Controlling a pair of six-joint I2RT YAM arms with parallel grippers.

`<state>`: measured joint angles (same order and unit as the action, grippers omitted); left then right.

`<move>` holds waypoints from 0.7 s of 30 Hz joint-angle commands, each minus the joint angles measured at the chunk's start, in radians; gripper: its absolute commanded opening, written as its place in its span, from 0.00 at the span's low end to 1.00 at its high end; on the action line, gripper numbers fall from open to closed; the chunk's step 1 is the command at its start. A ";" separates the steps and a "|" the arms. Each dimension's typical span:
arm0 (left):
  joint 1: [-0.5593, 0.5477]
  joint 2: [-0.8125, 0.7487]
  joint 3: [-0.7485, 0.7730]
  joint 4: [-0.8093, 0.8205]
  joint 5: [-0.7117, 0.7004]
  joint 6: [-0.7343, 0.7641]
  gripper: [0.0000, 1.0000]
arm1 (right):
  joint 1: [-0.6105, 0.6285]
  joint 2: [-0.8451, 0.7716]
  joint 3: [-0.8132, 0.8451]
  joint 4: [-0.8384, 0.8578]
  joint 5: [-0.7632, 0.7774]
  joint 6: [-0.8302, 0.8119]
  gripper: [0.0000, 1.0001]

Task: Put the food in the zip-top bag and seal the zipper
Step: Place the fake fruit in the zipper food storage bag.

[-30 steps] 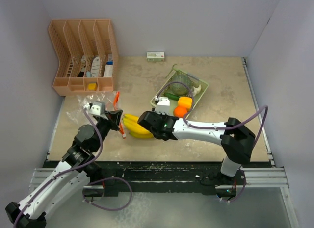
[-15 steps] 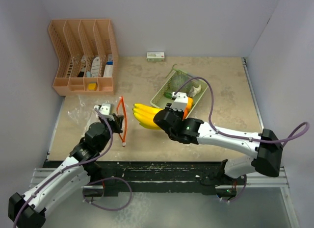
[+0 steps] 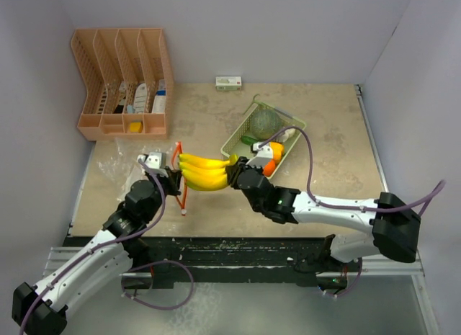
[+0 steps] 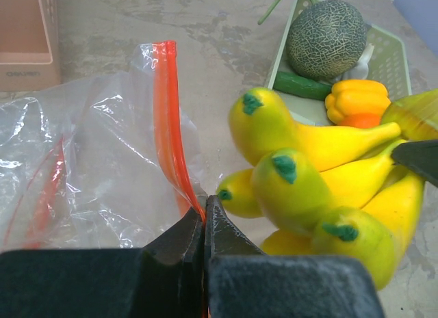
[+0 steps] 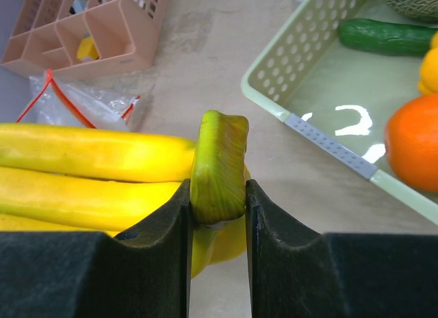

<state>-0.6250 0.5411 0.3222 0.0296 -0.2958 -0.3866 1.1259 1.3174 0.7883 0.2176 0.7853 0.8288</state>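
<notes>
Clamping the banana bunch [image 3: 205,173] stem [image 5: 219,166], right jaws narrowly parted, left jaws pinching the bag [image 4: 82,167] zipper [image 4: 166,120].

The left arm [image 3: 101,252] and right arm [image 3: 338,204] have white shells, black joints and looping purple cables [image 3: 308,155]. The left gripper [image 4: 204,208] and right gripper [image 5: 217,188] are matte black.

1. Tabletop [image 3: 324,126]: beige, mottled.
2. Peach slotted organiser [image 3: 119,83]: upper left.
3. Small white box [image 3: 228,83]: top centre.
4. Pale green mesh basket [image 3: 238,128]: right of centre.
5. Clear zip-top bag [image 3: 119,166]: left of centre, crumpled.
</notes>
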 commanded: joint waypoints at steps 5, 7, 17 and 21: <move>-0.005 0.011 -0.004 0.103 0.033 -0.061 0.00 | 0.005 0.087 -0.024 0.322 -0.058 0.047 0.00; -0.005 0.008 -0.002 0.114 0.039 -0.070 0.00 | 0.004 0.125 -0.020 0.312 -0.062 0.074 0.00; -0.005 -0.054 0.009 0.115 0.034 -0.120 0.00 | 0.005 0.305 -0.026 0.326 -0.115 0.161 0.00; -0.005 -0.056 -0.002 0.115 0.021 -0.127 0.00 | 0.005 0.350 -0.008 0.309 -0.146 0.171 0.00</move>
<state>-0.6186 0.4999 0.3119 0.0120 -0.3340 -0.4637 1.1103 1.6291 0.7612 0.5293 0.7303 0.9970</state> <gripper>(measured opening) 0.004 0.311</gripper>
